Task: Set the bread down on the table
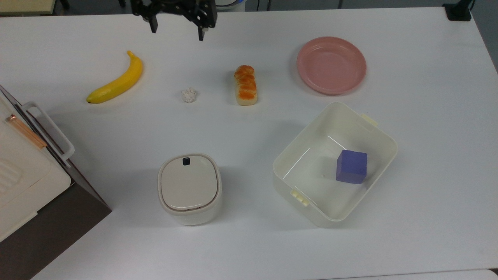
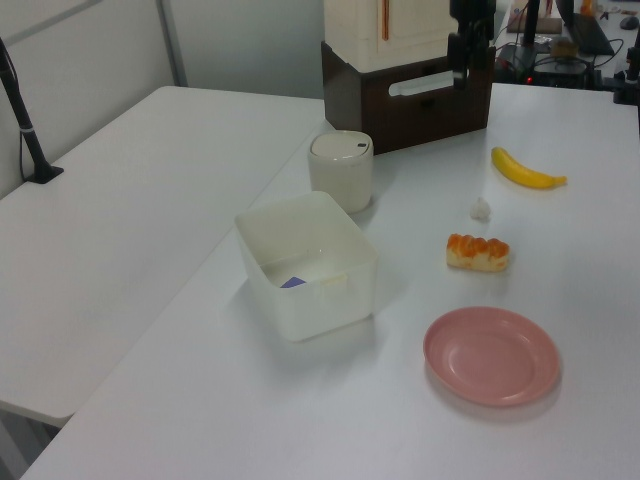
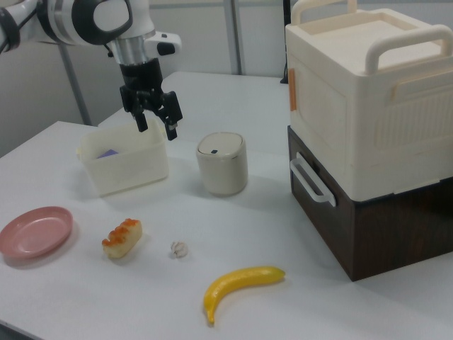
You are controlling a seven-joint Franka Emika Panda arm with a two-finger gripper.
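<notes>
Bread [image 1: 246, 85], a small oblong loaf with pale cream sides and a glossy orange-brown segmented top, lies flat on the large white tabletop with rounded corners [image 1: 420, 128], nothing touching it. In the top view it sits between a small white lumpy wad [image 1: 189, 95] on the top view's left and a round pink plate [image 1: 331, 64] on the top view's right, apart from both. The right view shows the loaf [image 3: 122, 237] just beside the wad [image 3: 179, 248], with the pink plate [image 3: 34, 230] further toward the right view's left.

The black two-finger gripper [image 1: 177, 24] is raised well above the table, near the far edge in the top view, its fingers spread wide and holding nothing. In the right view the gripper [image 3: 156, 120] hangs in the air in front of a cream open-topped plastic bin [image 3: 124, 167].

A yellow curved banana [image 1: 116, 80] lies well apart from the loaf toward the top view's left. The cream bin [image 1: 334, 165] holds a purple cube [image 1: 351, 166]. A cream rounded-square lidded container [image 1: 189, 188] stands near the bin. A cream box with handles [image 3: 368, 99] sits on a dark brown base [image 3: 382, 223] at the right view's right.
</notes>
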